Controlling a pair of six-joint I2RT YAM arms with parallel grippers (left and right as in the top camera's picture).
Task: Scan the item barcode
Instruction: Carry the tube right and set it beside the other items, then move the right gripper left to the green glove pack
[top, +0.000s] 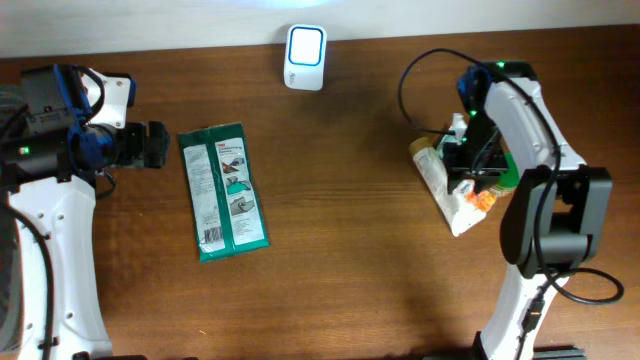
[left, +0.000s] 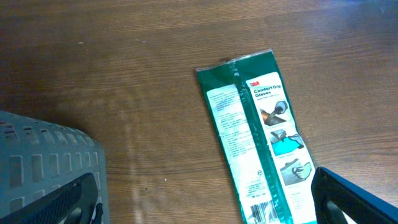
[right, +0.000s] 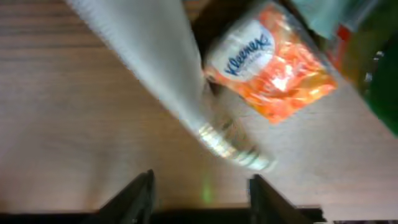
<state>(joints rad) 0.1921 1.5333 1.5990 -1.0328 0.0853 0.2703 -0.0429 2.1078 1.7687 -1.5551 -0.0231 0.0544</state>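
Right tool (right: 202, 182) stands parted and empty — the white tube (right: 146, 59) lies just beyond its fingertips.

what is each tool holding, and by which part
Nothing: left tool is open beside the gloves pack; right tool is open, just off the white tube.

The 3M glove packet (top: 225, 190) lies flat on the table (top: 350, 250) just ahead of the left claw (top: 160, 145). Below the right claw (right: 200, 194) lies a tube (right: 155, 68), the Kleenex pack (right: 273, 62) just to its right. The scanner (top: 304, 57) stands well apart from both.
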